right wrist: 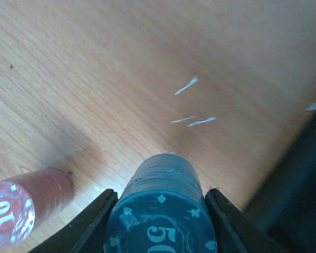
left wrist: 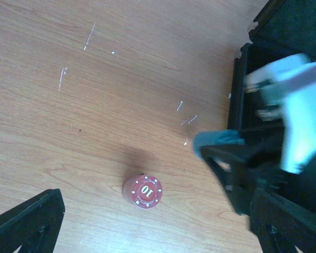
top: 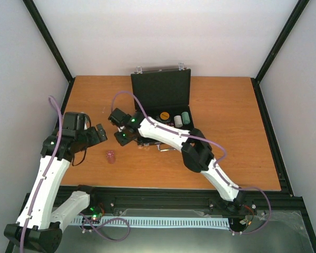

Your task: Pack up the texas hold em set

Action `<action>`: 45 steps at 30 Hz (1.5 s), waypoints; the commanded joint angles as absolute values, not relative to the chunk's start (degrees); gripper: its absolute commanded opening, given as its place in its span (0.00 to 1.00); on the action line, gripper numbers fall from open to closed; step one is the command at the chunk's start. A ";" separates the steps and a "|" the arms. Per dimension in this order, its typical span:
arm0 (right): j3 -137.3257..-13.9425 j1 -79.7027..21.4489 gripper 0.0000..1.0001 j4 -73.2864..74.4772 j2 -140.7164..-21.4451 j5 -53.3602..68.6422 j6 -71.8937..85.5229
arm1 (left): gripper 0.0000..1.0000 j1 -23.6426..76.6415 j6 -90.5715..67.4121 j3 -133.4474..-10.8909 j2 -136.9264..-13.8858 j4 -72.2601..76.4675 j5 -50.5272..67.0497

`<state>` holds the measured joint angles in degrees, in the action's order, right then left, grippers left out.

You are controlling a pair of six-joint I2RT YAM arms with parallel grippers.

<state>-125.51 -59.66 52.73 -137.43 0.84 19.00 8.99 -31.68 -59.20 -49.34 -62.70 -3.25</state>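
From above, the right arm point(top: 163, 132) covers the near part of the briefcase point(top: 160, 89) tray, and an orange disc, a white chip stack and a green one show inside. The left wrist view blurs that arm. The right wrist view cuts the blue chip stack point(right wrist: 160, 211) at its bottom edge, the red chip stack point(right wrist: 21, 205) at its left.

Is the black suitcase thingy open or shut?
Open. The briefcase has its lid standing up at the back, and a green chip stack and orange disc sit inside.
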 commanded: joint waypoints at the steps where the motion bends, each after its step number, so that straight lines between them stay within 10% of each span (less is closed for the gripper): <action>1: -119.62 -57.45 0.36 46.34 -126.14 -10.01 16.87 | 1.00 8.88 -30.90 -59.68 -50.54 -61.63 -4.16; 26: -109.77 -47.30 0.37 27.07 -130.81 -9.46 1.54 | 1.00 8.88 -31.90 -60.05 -56.23 -60.74 -5.61; 45: -103.15 -47.20 0.76 26.41 -127.34 -6.38 1.24 | 1.00 8.88 -31.46 -59.73 -57.25 -59.80 -5.21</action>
<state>-104.14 -46.87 26.70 -131.41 -8.21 1.50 8.99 -31.68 -59.20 -57.30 -61.28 -4.93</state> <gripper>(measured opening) 0.755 0.997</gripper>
